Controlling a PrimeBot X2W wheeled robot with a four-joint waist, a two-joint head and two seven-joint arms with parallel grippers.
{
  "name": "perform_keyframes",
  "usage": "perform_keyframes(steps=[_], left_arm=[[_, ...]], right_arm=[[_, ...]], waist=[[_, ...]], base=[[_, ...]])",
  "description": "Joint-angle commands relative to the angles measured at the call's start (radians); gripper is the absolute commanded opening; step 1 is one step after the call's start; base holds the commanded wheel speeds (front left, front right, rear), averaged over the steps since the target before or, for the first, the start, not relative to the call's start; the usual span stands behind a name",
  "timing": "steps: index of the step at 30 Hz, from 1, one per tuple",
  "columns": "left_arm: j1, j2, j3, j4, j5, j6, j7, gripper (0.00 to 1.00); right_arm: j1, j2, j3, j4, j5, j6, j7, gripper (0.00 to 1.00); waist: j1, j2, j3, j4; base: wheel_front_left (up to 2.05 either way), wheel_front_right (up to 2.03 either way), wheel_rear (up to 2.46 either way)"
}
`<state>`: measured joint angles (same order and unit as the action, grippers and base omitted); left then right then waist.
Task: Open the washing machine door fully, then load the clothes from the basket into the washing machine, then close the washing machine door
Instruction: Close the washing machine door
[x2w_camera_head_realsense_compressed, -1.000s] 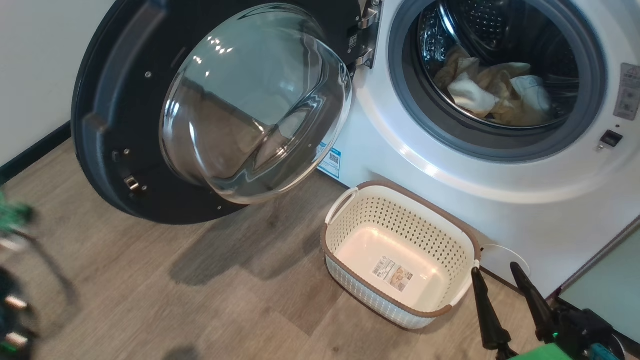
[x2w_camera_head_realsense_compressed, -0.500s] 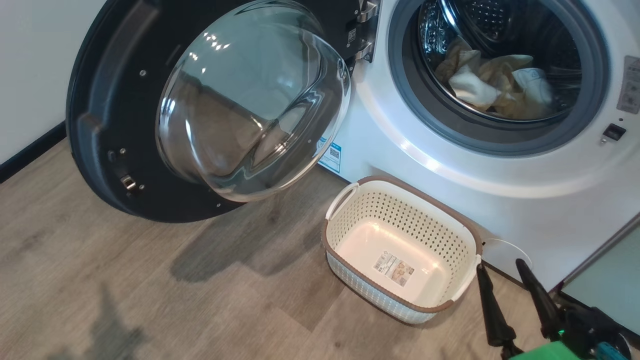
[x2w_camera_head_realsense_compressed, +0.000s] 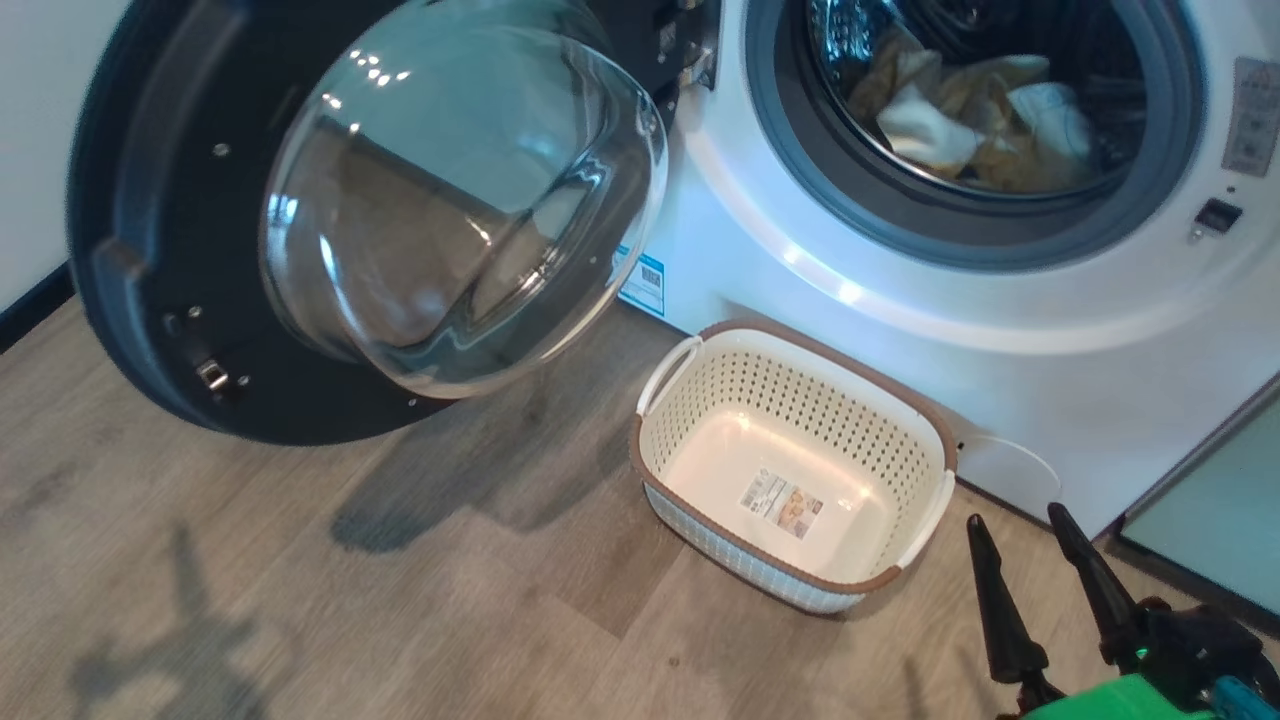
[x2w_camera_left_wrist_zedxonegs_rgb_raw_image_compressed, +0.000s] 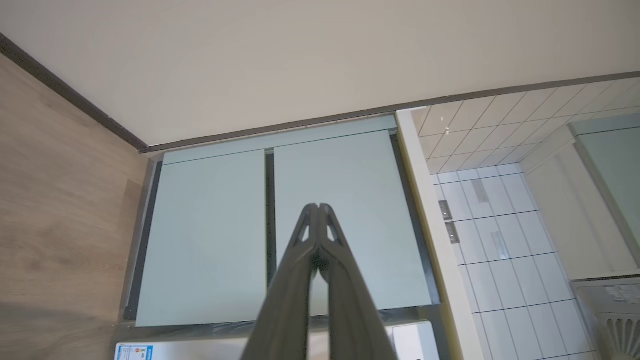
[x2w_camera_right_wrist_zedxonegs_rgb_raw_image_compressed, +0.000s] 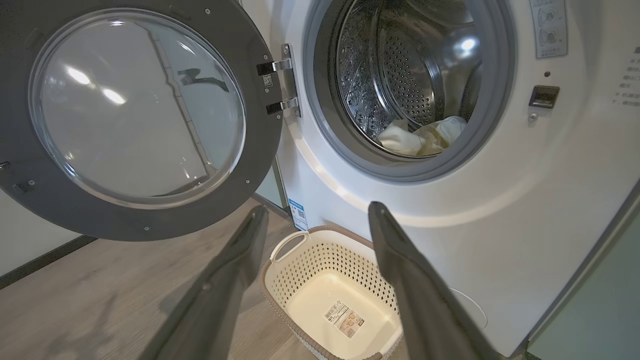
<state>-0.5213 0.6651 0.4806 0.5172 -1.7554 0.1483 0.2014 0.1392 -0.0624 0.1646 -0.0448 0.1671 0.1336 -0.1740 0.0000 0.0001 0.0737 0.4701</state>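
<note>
The clothes (x2w_camera_head_realsense_compressed: 960, 120) are in; the washing machine door (x2w_camera_head_realsense_compressed: 400, 220) is not yet shut.
The basket (x2w_camera_head_realsense_compressed: 800, 400) sits empty just ahead and left of the right claw (x2w_camera_head_realsense_compressed: 1015, 516), its jaws apart and holding nothing. The clothes lie beyond it in the washing machine (x2w_camera_head_realsense_compressed: 1000, 400) drum (x2w_camera_right_wrist_zedxonegs_rgb_raw_image_compressed: 390, 75). The door hangs wide open, well to its left. The left claw (x2w_camera_left_wrist_zedxonegs_rgb_raw_image_compressed: 317, 206), pressed together, faces pale-green cabinets (x2w_camera_left_wrist_zedxonegs_rgb_raw_image_compressed: 210, 235). Only closing seems left.
</note>
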Motion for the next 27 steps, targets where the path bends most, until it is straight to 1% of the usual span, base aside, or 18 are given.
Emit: perform_keyframes(steps=[1, 3, 6, 11, 16, 27], left_arm=[[-0.029, 0.082, 0.010, -0.015, 0.005, 0.005, 0.029, 0.00], [-0.026, 0.083, 0.005, -0.010, 0.006, 0.004, 0.038, 0.00], [-0.020, 0.081, -0.015, -0.010, 0.002, -0.002, 0.079, 0.00], [-0.001, 0.083, -0.070, -0.032, 0.013, -0.006, 0.155, 0.00], [0.009, 0.079, -0.111, -0.053, 0.019, -0.003, 0.207, 0.00], [0.003, 0.048, -0.162, -0.067, 0.042, -0.005, 0.222, 0.00]], right_arm=[[-0.034, -0.026, 0.017, -0.044, -0.005, -0.003, 0.007, 1.00], [-0.035, -0.029, 0.017, -0.047, -0.004, -0.003, 0.009, 1.00], [-0.036, -0.039, 0.019, -0.056, -0.002, -0.003, 0.015, 1.00], [-0.043, -0.056, 0.019, -0.071, -0.001, -0.003, 0.027, 1.00], [-0.053, -0.065, 0.020, -0.080, 0.002, -0.003, 0.034, 1.00], [-0.064, -0.068, 0.014, -0.089, 0.004, -0.003, 0.035, 1.00]], waist=[[0.0000, -0.0001, 0.019, -0.011], [0.0000, -0.0001, 0.024, -0.013], [0.0000, -0.0001, 0.037, -0.021], [0.0000, -0.0001, 0.059, -0.035], [0.0000, -0.0001, 0.080, -0.054], [0.0000, -0.0001, 0.114, -0.078]], base=[[0.00, 0.00, 0.00], [0.00, 0.00, 0.00], [0.00, 0.00, 0.00], [0.00, 0.00, 0.00], [0.00, 0.00, 0.00], [0.00, 0.00, 0.00]])
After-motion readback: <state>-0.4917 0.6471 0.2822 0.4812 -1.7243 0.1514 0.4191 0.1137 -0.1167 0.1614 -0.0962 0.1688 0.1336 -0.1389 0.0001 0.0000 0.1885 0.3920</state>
